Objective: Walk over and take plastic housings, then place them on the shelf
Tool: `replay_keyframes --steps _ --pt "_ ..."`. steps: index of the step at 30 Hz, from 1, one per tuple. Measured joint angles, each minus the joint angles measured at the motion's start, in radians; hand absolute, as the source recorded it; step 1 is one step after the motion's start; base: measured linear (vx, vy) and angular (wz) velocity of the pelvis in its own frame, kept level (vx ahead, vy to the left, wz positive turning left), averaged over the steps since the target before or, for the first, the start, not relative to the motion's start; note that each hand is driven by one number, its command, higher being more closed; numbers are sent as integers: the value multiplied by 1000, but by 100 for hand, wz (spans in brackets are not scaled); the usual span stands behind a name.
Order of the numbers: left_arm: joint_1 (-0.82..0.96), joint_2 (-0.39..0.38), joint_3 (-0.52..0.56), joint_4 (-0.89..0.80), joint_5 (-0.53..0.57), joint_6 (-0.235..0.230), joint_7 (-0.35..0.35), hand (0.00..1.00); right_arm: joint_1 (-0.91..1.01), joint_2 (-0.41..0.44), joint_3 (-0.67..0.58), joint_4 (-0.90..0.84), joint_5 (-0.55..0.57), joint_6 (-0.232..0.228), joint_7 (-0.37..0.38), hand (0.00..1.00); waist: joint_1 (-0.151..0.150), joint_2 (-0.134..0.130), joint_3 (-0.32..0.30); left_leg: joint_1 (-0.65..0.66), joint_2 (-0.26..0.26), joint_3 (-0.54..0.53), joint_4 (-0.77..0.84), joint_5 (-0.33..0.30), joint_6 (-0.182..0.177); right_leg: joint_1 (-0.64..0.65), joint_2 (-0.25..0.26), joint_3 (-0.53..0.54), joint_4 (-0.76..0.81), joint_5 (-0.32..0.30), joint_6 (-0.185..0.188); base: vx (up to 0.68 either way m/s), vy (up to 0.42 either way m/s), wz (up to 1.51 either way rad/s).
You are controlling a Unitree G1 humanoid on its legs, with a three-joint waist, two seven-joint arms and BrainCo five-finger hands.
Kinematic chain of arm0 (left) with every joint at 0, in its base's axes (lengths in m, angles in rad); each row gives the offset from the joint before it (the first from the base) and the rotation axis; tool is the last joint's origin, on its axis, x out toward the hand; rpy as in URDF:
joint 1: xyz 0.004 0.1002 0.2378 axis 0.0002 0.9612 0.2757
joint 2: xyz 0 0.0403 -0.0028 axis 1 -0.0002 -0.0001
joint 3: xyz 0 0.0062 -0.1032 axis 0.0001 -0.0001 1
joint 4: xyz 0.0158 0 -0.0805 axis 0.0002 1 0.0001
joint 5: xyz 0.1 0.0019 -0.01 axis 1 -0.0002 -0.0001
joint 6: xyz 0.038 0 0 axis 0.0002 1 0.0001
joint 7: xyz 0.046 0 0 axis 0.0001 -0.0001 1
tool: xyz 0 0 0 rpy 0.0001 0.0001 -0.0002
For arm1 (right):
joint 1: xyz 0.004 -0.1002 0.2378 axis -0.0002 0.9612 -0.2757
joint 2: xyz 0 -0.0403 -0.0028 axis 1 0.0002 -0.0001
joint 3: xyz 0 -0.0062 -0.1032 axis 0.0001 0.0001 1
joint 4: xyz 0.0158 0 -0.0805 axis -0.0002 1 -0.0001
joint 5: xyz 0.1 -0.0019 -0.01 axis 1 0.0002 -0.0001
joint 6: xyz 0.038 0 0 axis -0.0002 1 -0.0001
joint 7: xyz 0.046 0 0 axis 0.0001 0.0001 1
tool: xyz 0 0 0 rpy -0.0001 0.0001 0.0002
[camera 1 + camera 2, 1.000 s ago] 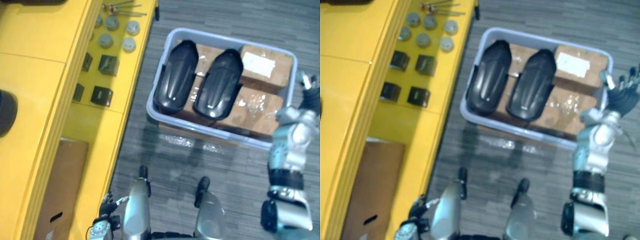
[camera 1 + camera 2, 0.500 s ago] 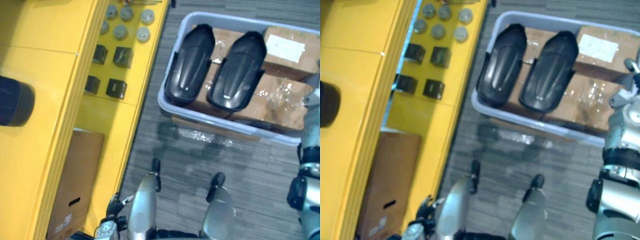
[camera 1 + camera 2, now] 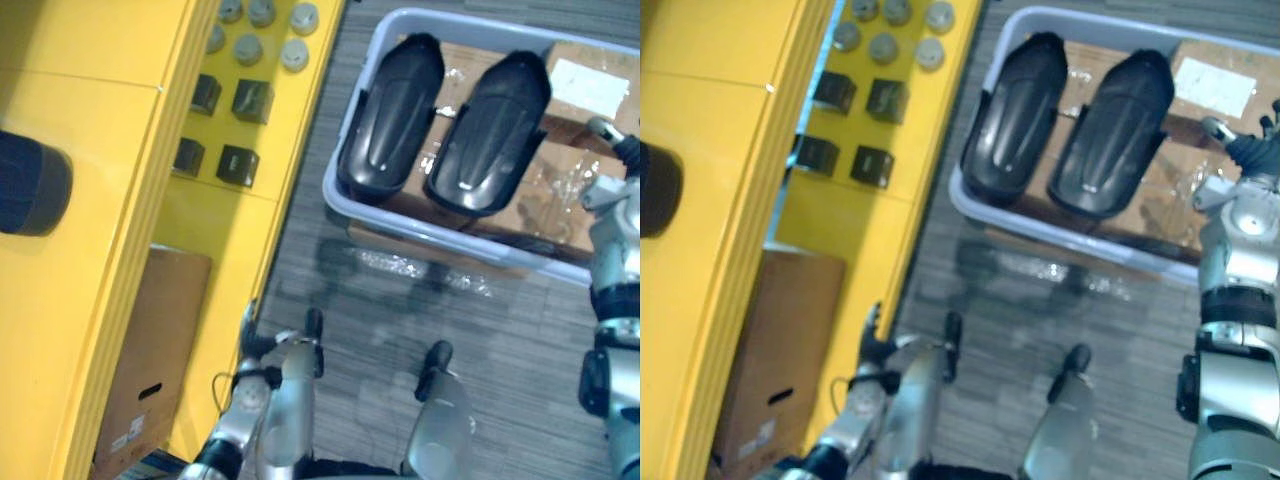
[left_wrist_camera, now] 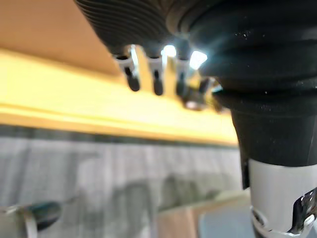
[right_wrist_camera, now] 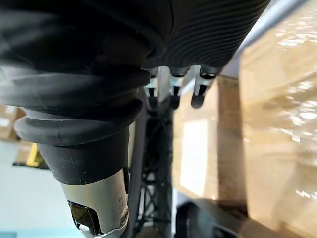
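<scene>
Two black plastic housings [image 3: 392,118] [image 3: 492,130] lie side by side in a grey-blue bin [image 3: 345,165] on the floor, resting on brown wrapped boxes [image 3: 545,195]. My right hand [image 3: 622,152] hangs over the bin's right end above a wrapped box, clear of the housings. Its fingers [image 5: 173,94] hang straight and hold nothing. My left hand [image 3: 256,352] is low beside the front edge of the yellow shelf [image 3: 100,130]. That hand's fingers [image 4: 156,77] are relaxed and empty.
On the shelf's lower level sit small dark cubes [image 3: 238,165] and grey round discs [image 3: 295,55]. A brown cardboard box [image 3: 150,360] stands further down. A dark rounded object [image 3: 30,185] lies on the shelf top. Grey carpet [image 3: 400,310] separates shelf and bin.
The whole picture has shifted, so the camera moved. My left hand has risen towards the shelf's edge. My right hand has come down over the bin's right end.
</scene>
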Motion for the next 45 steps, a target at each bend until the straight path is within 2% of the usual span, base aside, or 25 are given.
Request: replay_keyframes --steps 4,7,12,14,17,21,24,27,29,34,37,38,41,45 --pt "-8 -3 -3 5 23 51 5 0 -7 46 41 0 1 1 25 0 6 0 0 0 19 14 7 0 0 -6 16 17 -7 14 -7 -52 12 -14" --pt "-22 -16 -6 32 23 72 3 0 -22 79 62 0 -2 11 24 0 5 0 0 0 26 23 6 0 0 -13 23 26 -7 18 -8 -61 5 -13" --pt "-49 -32 -39 79 20 72 4 0 -40 106 80 6 -39 52 15 0 11 0 0 -10 30 29 6 3 -1 -31 25 32 -1 21 -10 -35 0 -4" --pt "-55 -40 -42 84 18 70 6 0 -63 113 92 25 -47 70 -11 0 15 0 0 -20 30 30 4 10 -2 -44 24 33 0 23 -11 -3 -5 -2" --pt "-56 -65 -61 83 16 38 8 0 -104 113 98 83 -54 97 -80 0 28 1 -1 -19 30 30 4 12 -2 -44 24 32 1 24 -10 0 0 0" --pt "-51 -72 -140 61 -17 -10 0 0 -151 113 96 97 -80 124 -169 0 33 4 -3 -20 22 28 1 14 0 -44 15 29 2 24 -10 0 6 5" --pt "-42 -90 -199 17 -44 -40 -16 0 -182 112 75 116 -102 147 -238 0 34 30 -21 -32 13 20 0 20 4 -47 8 21 5 24 -9 -16 5 11" --pt "-34 -101 -249 -33 -85 -49 -43 0 -196 112 75 126 -106 165 -292 0 40 59 -45 -49 7 21 -4 30 8 -74 -6 21 26 22 -8 -23 -7 8" --pt "-29 -101 -278 -54 -109 -50 -57 0 -198 111 79 127 -107 186 -296 0 40 67 -51 -53 2 25 -6 34 9 -85 -15 24 37 19 -7 -37 -3 2" --pt "6 -98 -318 -99 -194 -55 -93 0 -239 99 105 135 -105 287 -310 0 40 74 -55 -83 13 47 0 38 15 -118 -20 26 59 17 -9 -50 -7 1" --pt "22 -99 -330 -102 -222 -57 -110 0 -271 92 151 167 -107 333 -308 0 43 76 -57 -92 13 52 -1 47 16 -133 -24 26 69 17 -10 -15 -10 3" --pt "29 -98 -334 -108 -235 -59 -115 0 -277 91 153 167 -107 344 -307 100 43 76 -57 -92 13 52 -1 47 16 -135 -25 26 72 17 -10 0 0 0" --pt "44 -98 -363 -119 -256 -83 -135 0 -314 58 187 179 -138 425 -284 100 50 81 -61 -104 18 74 -2 55 20 -151 -34 26 84 16 -11 -4 -9 4" --pt "44 -95 -392 -149 -279 -103 -155 0 -350 7 230 219 -251 524 -252 100 57 81 -62 -123 15 85 0 62 26 -175 -47 26 98 16 -11 -13 -2 6"
